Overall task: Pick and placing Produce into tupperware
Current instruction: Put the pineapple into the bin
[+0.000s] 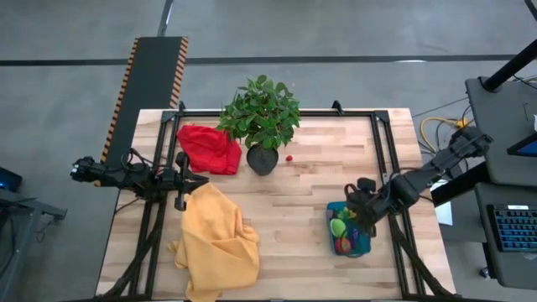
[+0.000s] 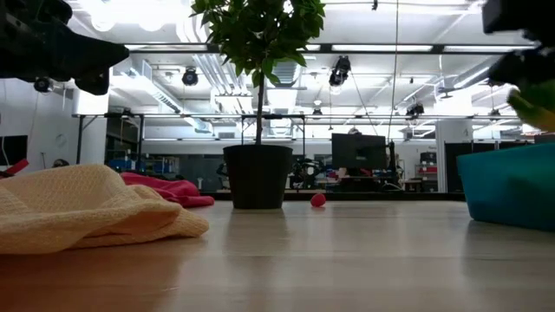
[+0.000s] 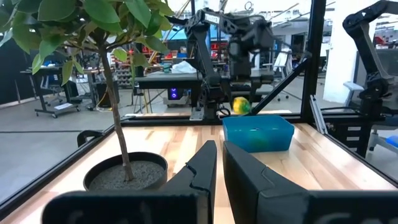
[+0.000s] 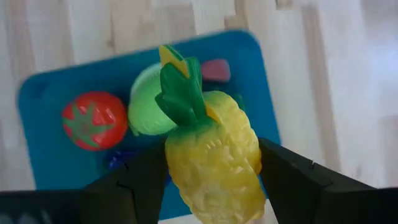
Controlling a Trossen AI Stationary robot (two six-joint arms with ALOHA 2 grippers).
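The tupperware (image 1: 330,225) is a teal-blue container near the table's right edge, also seen in the right wrist view (image 4: 38,124). Inside lie a red tomato (image 4: 87,119), a pale green piece (image 4: 144,112) and a pink piece (image 4: 216,70). My right gripper (image 1: 359,210) hangs just above it, shut on a yellow toy pineapple (image 4: 214,149) with a green crown. One small red piece (image 1: 289,157) rests on the table beside the plant pot (image 1: 262,159). My left gripper (image 1: 195,179) waits at the table's left, shut, between the two cloths. My right gripper holds the pineapple by its yellow body (image 4: 249,155), pinched between the two fingers (image 4: 283,171), one on each side. The fingers come from above, pointing down. The pineapple is lifted clear, over the tupperware, its green crown (image 4: 180,93) pointing away from the wrist.
A leafy potted plant (image 1: 262,113) stands at the table's far middle. A red cloth (image 1: 208,148) lies left of it, and a crumpled yellow cloth (image 1: 216,239) covers the near left. Bare wood lies between the yellow cloth and the tupperware.
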